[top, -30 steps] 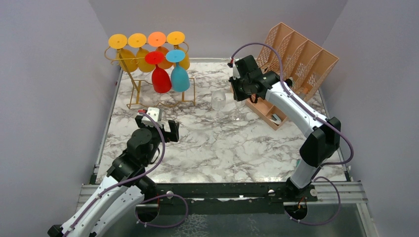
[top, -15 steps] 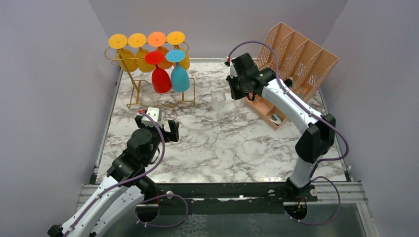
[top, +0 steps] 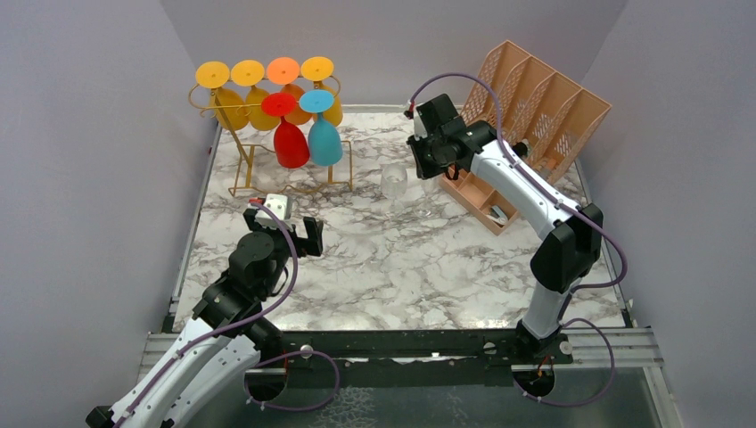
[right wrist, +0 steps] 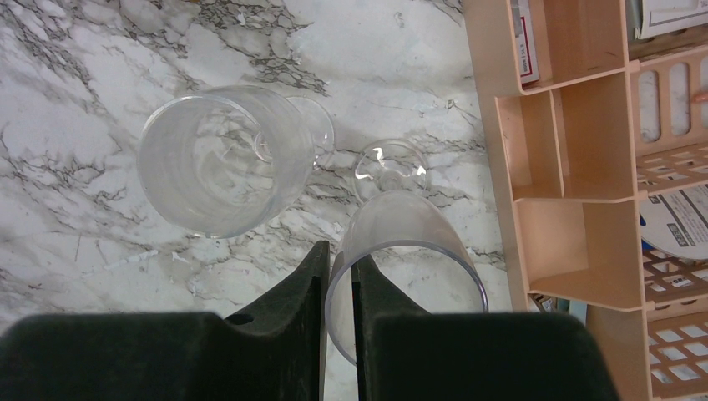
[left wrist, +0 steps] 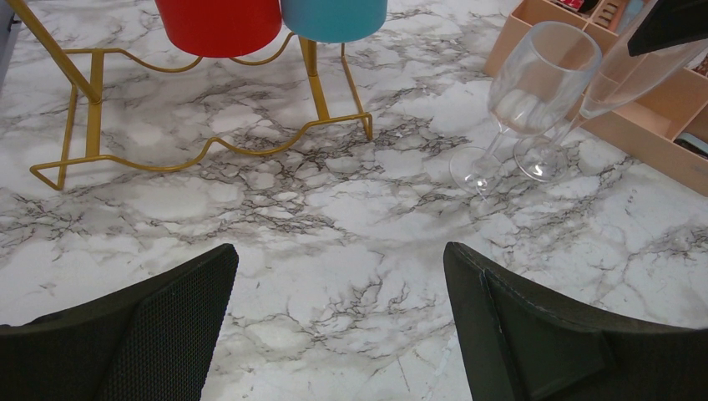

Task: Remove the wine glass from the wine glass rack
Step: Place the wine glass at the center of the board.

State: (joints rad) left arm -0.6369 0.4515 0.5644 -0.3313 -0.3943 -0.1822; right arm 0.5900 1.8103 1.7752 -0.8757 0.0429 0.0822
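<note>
Top external view had the wine glass rack (left wrist: 315,83) at the far left of the table (top: 401,267). Its gold wire rails carried coloured glasses upside down by their feet, the red one (top: 290,143) and the blue one (top: 324,141) hanging at the front, so each could only leave by sliding out along its rail. Nearer me the left jaws stood wide and empty above bare marble, pointed toward the rack but well apart from it, idle as far as I could judge. Right of the rack a clear glass (top: 393,181) stood upright on the table. Just beside it the right jaws were nearly closed, pinching the rim wall of the wine glass (right wrist: 401,251), one side inside the bowl and one outside. That glass was off the rack and leaning, its foot down by the marble next to the peach organizer (top: 544,107). I judged it was being set down there, but whether the foot bore weight I could not tell.
</note>
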